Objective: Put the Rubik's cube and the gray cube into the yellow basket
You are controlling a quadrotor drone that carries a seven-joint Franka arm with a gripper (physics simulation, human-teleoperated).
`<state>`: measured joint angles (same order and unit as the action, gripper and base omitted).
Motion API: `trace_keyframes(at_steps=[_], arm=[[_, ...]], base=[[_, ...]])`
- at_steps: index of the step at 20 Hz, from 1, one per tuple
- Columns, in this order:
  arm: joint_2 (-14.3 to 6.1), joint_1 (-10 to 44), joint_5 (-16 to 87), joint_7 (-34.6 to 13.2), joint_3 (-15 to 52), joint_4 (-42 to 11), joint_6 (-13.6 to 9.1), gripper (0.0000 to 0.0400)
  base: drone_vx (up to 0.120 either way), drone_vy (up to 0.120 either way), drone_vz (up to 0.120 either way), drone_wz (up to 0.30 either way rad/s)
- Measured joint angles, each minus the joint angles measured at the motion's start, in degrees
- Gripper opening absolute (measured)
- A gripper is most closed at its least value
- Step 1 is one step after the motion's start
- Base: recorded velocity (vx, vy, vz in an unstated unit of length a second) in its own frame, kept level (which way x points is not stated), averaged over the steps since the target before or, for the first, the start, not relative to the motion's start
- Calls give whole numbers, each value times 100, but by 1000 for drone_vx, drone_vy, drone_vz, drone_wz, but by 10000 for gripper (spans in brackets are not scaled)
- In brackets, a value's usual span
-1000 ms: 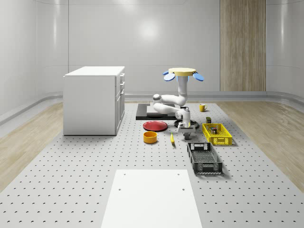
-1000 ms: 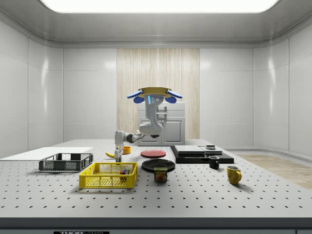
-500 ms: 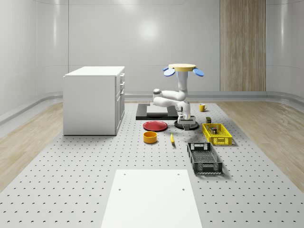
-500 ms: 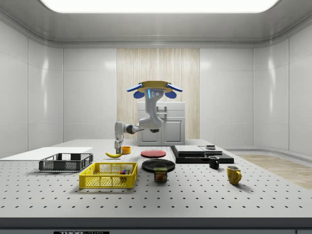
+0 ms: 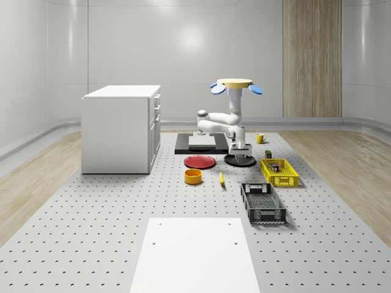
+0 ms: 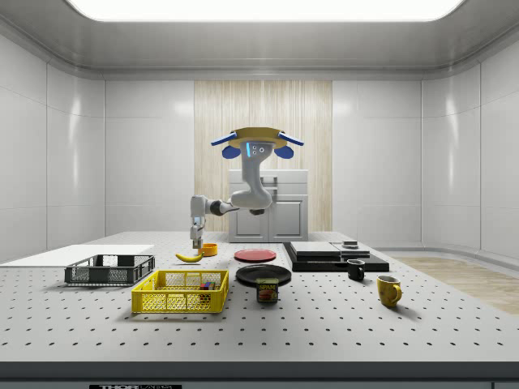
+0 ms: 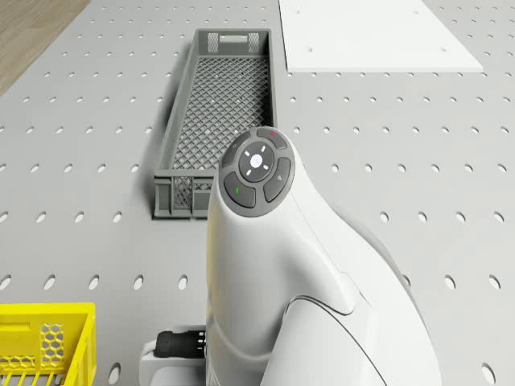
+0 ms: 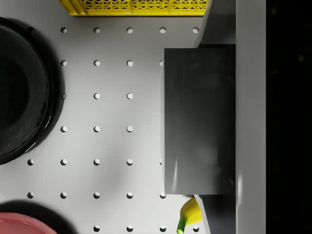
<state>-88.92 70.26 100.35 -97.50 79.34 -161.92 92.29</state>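
Since half a second ago the arm has lifted: in the side view the gripper [image 6: 195,235] is higher above the table [image 6: 340,324] than before, and the drone [image 6: 255,139] has also climbed a little; it hovers behind the basket [image 6: 180,292], toward the side view's right of it; the gripper hangs above the table well behind the basket's right half, not yet over it. In the wrist view the gray cube [image 8: 200,119] lies against a finger [image 8: 251,97], so I judge the fingers are closed on the cube and it is carried in the air; the basket's rim [image 8: 136,6] is near the cube there, and a banana [image 8: 190,214] is on the cube's side away from the basket. Something coloured sits inside the basket, probably the Rubik's cube [image 6: 208,285], though it is too small to be sure; if so, only the gray cube remains, and the next move is to bring it over the basket and release it. Just right of the basket stands a can [image 6: 267,290]; its label seems to read "SPAM".
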Motion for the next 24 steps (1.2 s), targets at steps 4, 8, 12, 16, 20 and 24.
trace_keyframes(at_steps=[4,8,12,16,20,24], arm=[[-18,3,-15,-3,10,-1,14,250],[-34,6,-24,-5,15,0,28,250],[-50,9,-32,-7,17,0,42,250],[-64,11,-38,-9,19,0,56,250],[-78,14,-43,-11,21,1,68,250],[-90,16,-48,-13,22,1,79,250]], base=[[0,120,0,0],[0,120,0,0],[0,120,0,0],[0,120,0,0],[0,120,0,0],[0,120,0,0]])
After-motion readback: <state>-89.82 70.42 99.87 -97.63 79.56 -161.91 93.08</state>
